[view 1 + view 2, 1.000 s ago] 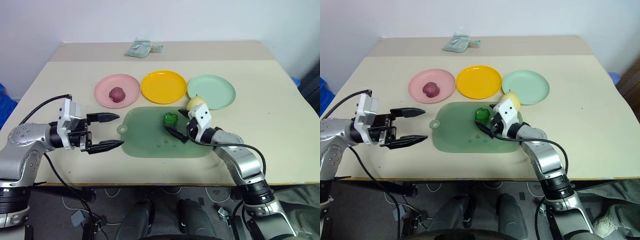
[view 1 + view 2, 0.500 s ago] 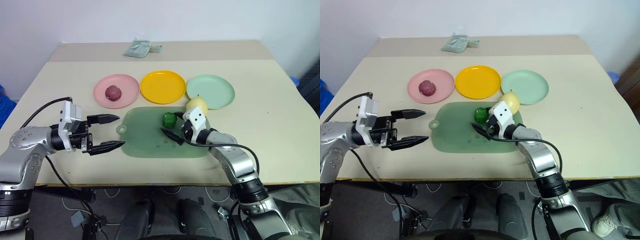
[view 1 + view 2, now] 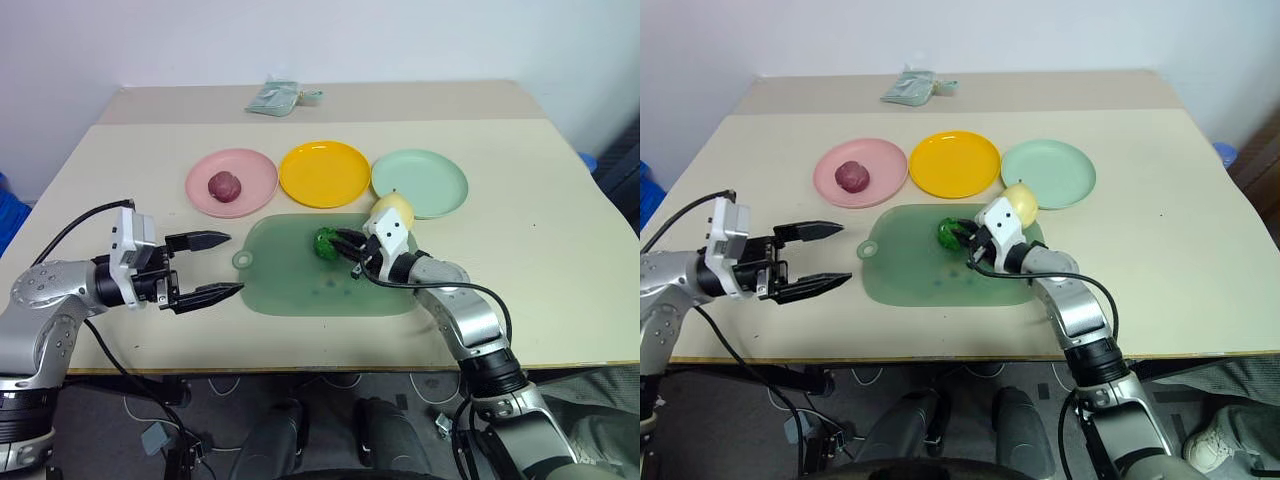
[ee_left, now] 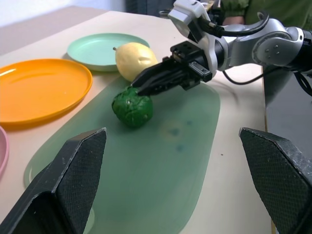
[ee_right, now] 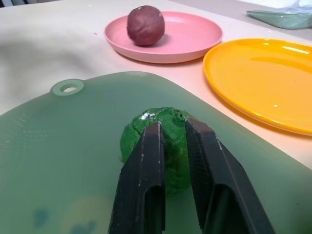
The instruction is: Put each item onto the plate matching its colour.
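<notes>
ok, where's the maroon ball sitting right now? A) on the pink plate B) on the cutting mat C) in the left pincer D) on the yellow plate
A: the maroon ball rests on the pink plate, apart from the cutting mat; the yellow plate is bare and the left pincer stands open with nothing in it.

The left gripper (image 3: 222, 265) hangs level with fingers spread wide, while the right gripper (image 3: 335, 245), pointing leftward, has its fingers nearly together.

Pepper (image 3: 326, 243) on mat (image 3: 300, 290), apparently
</notes>
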You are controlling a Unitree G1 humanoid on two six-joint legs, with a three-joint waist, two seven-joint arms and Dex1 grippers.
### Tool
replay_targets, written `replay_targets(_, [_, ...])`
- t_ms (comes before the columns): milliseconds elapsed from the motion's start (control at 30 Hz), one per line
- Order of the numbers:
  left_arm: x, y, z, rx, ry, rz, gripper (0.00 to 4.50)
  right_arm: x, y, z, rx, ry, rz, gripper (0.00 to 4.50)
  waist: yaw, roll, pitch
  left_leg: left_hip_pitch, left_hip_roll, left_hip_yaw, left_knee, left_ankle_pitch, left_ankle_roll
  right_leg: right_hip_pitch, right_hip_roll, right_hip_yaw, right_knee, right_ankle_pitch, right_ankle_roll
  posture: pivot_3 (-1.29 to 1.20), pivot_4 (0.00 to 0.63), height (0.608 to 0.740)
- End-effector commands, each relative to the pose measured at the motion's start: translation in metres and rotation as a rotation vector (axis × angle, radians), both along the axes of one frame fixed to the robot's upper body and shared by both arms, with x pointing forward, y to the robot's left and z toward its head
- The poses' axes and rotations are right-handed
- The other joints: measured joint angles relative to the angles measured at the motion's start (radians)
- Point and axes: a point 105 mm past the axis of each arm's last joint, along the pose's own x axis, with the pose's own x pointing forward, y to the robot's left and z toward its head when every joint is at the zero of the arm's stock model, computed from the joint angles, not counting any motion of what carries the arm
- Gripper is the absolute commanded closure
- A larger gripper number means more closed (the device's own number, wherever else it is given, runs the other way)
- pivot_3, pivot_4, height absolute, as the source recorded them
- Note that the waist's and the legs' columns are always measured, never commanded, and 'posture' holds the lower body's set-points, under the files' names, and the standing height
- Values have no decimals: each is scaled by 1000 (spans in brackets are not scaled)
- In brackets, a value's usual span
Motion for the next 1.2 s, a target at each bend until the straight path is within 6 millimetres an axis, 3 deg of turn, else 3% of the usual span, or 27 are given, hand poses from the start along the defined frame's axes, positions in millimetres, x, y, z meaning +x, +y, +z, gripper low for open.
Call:
replay_targets(33, [-2, 2, 11, -15, -62, 10, 0, 1, -5, 24, 51, -61, 2, 3558, 0, 0, 0, 0, 0, 0, 0, 0, 0, 0, 0, 0, 0, 0, 0, 0, 150, 740])
replay_targets(167, [-1, 1, 9, -24, -60, 16, 0, -1, -9, 28, 75, -31, 27, 3558, 1, 0, 0, 0, 0, 0, 0, 0, 0, 0, 0, 0, 0, 0, 0, 0, 150, 740])
replay_targets(233, [-1, 1, 9, -25, -59, 17, 0, -4, -8, 28, 87, -16, 42, 3062, 0, 0, 0, 0, 0, 0, 0, 0, 0, 0, 0, 0, 0, 0, 0, 0, 150, 740])
replay_targets(300, [-1, 2, 9, -26, -57, 17, 0, -8, -5, 28, 89, -8, 69, 2323, 0, 0, 0, 0, 0, 0, 0, 0, 0, 0, 0, 0, 0, 0, 0, 0, 150, 740])
replay_targets(433, [0, 1, 10, -26, -54, 16, 0, -12, 2, 23, 82, 4, 75, 318, 0, 0, 0, 0, 0, 0, 0, 0, 0, 0, 0, 0, 0, 0, -1, 0, 150, 740])
replay_targets(1133, [-8, 3, 11, -14, -49, 38, 0, 9, 19, -9, 28, 29, 58, 318, -3, 0, 0, 0, 0, 0, -1, 0, 0, -1, 0, 0, 0, -1, -1, 0, 150, 740])
replay_targets(1200, [-9, 2, 11, -14, -50, 40, 0, 11, 19, -9, 33, 25, 49, 837, -3, 0, 0, 0, 0, 0, -1, 0, 0, -1, 0, 0, 0, -1, -1, 0, 150, 740])
